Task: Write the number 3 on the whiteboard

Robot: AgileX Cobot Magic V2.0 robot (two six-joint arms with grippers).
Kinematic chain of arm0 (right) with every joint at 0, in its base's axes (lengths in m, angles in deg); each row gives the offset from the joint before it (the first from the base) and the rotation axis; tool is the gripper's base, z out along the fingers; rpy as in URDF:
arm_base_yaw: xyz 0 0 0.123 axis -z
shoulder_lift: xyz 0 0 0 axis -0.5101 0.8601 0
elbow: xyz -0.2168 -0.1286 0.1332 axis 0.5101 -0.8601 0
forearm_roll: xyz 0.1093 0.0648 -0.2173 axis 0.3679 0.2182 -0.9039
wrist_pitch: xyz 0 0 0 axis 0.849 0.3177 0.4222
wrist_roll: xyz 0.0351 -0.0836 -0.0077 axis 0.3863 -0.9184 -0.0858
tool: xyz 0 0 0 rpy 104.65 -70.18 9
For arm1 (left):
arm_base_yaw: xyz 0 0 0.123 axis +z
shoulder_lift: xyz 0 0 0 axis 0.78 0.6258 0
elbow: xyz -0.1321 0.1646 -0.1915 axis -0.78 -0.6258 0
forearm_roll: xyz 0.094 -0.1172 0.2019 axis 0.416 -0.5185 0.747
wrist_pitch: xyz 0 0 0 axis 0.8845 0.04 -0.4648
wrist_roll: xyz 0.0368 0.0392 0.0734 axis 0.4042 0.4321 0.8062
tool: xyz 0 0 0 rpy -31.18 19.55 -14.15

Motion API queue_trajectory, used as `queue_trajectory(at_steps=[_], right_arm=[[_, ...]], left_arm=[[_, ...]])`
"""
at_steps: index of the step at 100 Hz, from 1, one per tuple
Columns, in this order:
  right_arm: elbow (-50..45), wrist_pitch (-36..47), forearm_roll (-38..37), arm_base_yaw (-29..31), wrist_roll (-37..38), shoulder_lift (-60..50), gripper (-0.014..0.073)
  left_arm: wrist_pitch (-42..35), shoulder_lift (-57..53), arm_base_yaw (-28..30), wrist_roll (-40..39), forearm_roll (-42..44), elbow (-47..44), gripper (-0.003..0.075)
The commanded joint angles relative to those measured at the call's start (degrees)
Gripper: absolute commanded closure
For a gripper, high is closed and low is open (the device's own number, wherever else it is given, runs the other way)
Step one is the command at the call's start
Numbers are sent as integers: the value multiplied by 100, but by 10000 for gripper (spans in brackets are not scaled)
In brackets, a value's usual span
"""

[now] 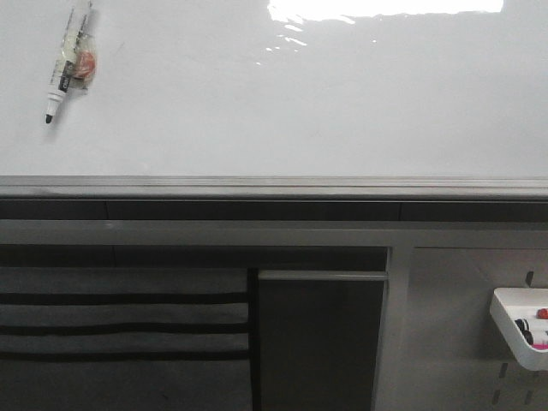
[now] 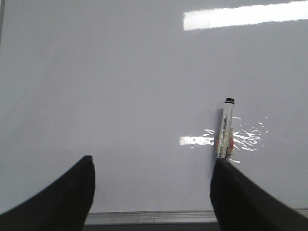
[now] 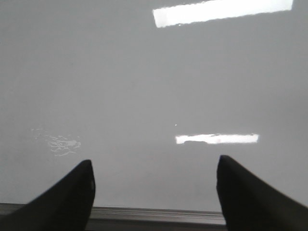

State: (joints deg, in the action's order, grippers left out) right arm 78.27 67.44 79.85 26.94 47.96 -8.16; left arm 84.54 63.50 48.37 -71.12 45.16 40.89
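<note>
The whiteboard point(image 1: 282, 111) lies flat, glossy white with a grey metal rail along its near edge. No number 3 shows on it; the surface is blank. A marker pen point(image 1: 70, 64) with a black tip and taped body lies on the board at the far left. In the left wrist view the marker pen point(image 2: 225, 129) lies just beyond the right-hand finger point(image 2: 240, 202) of my left gripper point(image 2: 151, 168), which is open and holds nothing. My right gripper point(image 3: 154, 168) is open over bare whiteboard point(image 3: 144, 86). Neither gripper appears in the front view.
Below the board's rail point(image 1: 274, 187) are dark slatted panels point(image 1: 120, 325) and a grey pegboard point(image 1: 471, 325) with a white tray point(image 1: 522, 325) at the lower right. Ceiling-light glare point(image 1: 385, 8) marks the board's far edge.
</note>
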Motion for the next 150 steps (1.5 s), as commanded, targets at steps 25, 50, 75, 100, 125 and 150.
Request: queue_trajectory(at_steps=[25, 50, 75, 100, 125, 150], right_arm=[[250, 27, 126, 41, -63, 224, 116], [796, -1082, 190, -106, -132, 1073, 116], [807, -962, 192, -161, -132, 1419, 116], [807, -952, 192, -161, -132, 1419, 116], [807, -952, 192, -161, -132, 1419, 116], [807, -962, 192, -161, -132, 1419, 116]], left_arm=[[-249, 403, -200, 393, -464, 115, 315], [-66, 1783, -1064, 798, -567, 319, 334], [-750, 3659, -1415, 798, -556, 618, 334], [-1789, 5217, -1415, 798, -534, 1088, 334], [-2148, 6210, -1415, 798, -534, 1663, 334], [-2475, 6742, -1415, 798, -534, 1918, 334]])
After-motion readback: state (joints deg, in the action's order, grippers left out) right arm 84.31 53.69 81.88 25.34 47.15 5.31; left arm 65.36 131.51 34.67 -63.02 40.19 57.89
